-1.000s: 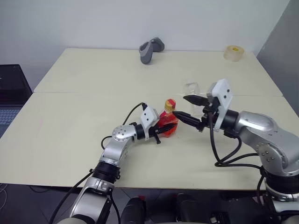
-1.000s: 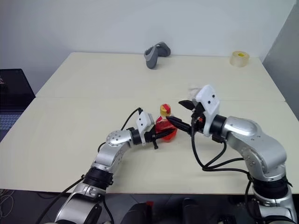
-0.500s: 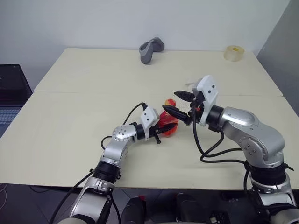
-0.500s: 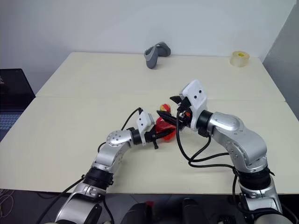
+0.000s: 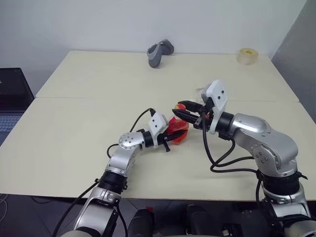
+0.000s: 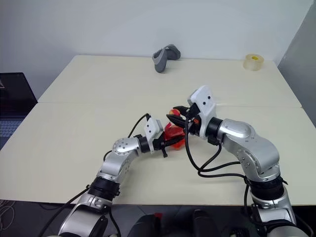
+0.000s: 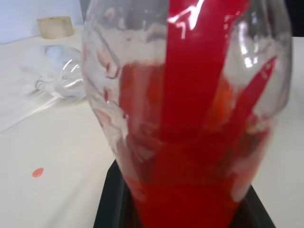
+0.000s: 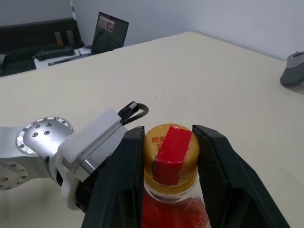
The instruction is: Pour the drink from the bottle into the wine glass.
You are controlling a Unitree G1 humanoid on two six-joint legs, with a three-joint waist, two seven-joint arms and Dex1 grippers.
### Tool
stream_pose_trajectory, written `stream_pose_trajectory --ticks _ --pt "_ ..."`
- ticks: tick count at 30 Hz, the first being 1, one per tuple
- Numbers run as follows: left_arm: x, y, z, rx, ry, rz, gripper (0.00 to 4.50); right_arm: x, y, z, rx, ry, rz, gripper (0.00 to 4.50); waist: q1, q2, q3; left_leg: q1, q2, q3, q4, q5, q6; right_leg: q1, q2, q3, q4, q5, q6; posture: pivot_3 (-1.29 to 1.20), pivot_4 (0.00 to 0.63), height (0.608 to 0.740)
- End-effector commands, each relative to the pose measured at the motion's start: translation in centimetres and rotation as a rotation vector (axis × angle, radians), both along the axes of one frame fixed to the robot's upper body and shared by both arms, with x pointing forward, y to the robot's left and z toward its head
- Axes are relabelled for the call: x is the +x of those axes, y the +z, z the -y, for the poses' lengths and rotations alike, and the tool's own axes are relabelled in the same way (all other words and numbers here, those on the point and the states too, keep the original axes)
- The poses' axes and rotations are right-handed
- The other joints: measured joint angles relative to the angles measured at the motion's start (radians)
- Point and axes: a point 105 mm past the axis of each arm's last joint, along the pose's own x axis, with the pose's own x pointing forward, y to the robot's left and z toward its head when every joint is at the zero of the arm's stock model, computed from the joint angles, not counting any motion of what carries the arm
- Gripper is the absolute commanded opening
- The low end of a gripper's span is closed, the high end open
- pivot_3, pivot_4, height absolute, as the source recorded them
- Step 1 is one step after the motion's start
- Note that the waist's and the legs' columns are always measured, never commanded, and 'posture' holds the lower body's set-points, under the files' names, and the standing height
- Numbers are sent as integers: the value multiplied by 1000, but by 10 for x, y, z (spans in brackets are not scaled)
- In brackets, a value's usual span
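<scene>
Since a second ago the right pincer [image 8: 167, 156] has swung in from beside the bottle [image 5: 176, 132] and narrowed from spread wide; its two black fingers [image 8: 118, 175] now pinch the yellow-red cap [image 8: 171, 151]. At the bottle's rounded body the left pincer [image 5: 167, 139] is clamped tight, holding it upright on the cream counter [image 5: 74, 133], red drink [image 7: 190, 156] inside. Just behind the bottle, the wine glass [image 7: 59, 71] lies on its side.

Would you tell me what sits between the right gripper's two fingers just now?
The bottle's cap sits between the right gripper's fingers, one finger on each side of it, as the right wrist view shows.
</scene>
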Motion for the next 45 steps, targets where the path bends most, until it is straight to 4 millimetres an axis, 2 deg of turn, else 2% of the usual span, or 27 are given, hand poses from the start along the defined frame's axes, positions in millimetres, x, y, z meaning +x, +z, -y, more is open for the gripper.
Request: stream_pose_trajectory --ticks 1,9,15,25,45 --pt "-3 14 7 -24 -27 60 770 -15 24 -1 154 93 7 1223 0 0 0 0 0 0 0 0 0 0 0 0 0 0 0 0 150 740" --pt "-4 15 7 -27 -30 63 767 -20 26 2 198 128 -26 1223 0 0 0 0 0 0 0 0 0 0 0 0 0 0 0 0 150 740" --pt "-5 15 7 -28 -33 64 764 -25 23 4 12 124 137 1223 0 0 0 0 -1 1 0 0 0 0 0 0 -1 0 0 0 150 740" --pt "-6 14 7 -28 -35 65 758 -25 21 -5 -52 130 238 1221 0 0 0 0 0 0 0 0 0 0 0 0 0 0 0 0 150 740" --pt "-7 13 6 -22 -29 68 755 -17 17 -9 -39 99 218 1220 0 0 0 0 0 0 0 0 0 0 0 0 0 0 0 0 150 740"
